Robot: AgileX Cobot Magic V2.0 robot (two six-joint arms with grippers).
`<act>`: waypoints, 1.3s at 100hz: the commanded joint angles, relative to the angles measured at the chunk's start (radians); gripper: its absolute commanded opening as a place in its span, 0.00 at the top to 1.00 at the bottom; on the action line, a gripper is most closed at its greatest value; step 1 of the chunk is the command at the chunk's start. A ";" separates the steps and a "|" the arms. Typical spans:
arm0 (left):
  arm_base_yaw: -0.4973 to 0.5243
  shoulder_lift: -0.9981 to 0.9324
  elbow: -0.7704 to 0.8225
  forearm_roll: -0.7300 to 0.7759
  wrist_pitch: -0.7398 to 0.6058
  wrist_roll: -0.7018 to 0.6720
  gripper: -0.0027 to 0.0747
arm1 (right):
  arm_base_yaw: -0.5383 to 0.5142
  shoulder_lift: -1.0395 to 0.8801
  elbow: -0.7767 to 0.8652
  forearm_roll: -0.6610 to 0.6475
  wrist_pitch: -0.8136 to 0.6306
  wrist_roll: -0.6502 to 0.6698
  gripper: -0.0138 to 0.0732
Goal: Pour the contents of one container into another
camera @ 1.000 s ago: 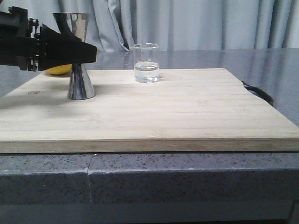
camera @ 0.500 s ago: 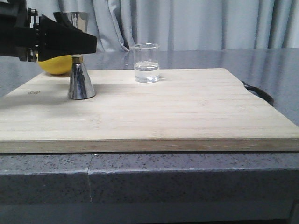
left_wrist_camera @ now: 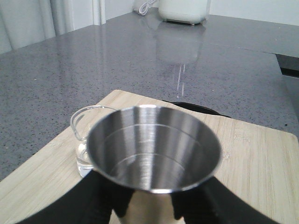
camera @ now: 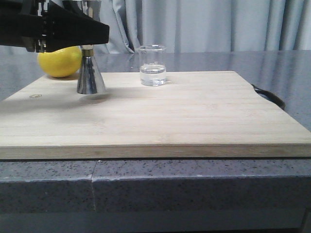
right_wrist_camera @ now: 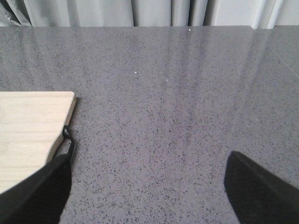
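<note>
Left gripper has its jaws pinching the steel jigger just off the board, so a loose grip could drop it near the half-full beaker.

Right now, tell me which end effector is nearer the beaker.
Left. The left end effector grips the jigger beside the beaker; the right end effector hangs over bare counter off the board's far-right edge.

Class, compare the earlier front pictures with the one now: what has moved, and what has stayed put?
The left gripper, shut on the jigger, has lifted it off the board and carried it slightly right, uncovering the lemon behind. The beaker and its liquid stayed where they were.
</note>
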 commanded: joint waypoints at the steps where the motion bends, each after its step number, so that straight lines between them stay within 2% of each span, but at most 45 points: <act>1: -0.008 -0.046 -0.029 -0.092 0.099 -0.006 0.61 | -0.006 0.018 -0.051 0.010 -0.093 -0.006 0.15; 44: -0.008 -0.046 -0.029 -0.092 0.092 -0.006 0.61 | 0.098 0.238 -0.306 0.024 0.074 -0.019 0.15; 68: -0.008 -0.046 -0.029 -0.092 0.090 -0.006 0.61 | 0.220 0.433 -0.465 0.026 0.271 -0.085 0.15; 93: -0.008 -0.046 -0.029 -0.092 0.090 -0.006 0.61 | 0.337 0.666 -0.610 0.028 0.384 -0.102 0.15; 115: -0.008 -0.046 -0.029 -0.092 0.090 -0.006 0.61 | 0.420 0.809 -0.680 0.033 0.360 -0.113 0.15; 130: -0.008 -0.046 -0.029 -0.092 0.090 -0.006 0.61 | 0.449 0.851 -0.671 0.157 0.228 -0.131 0.15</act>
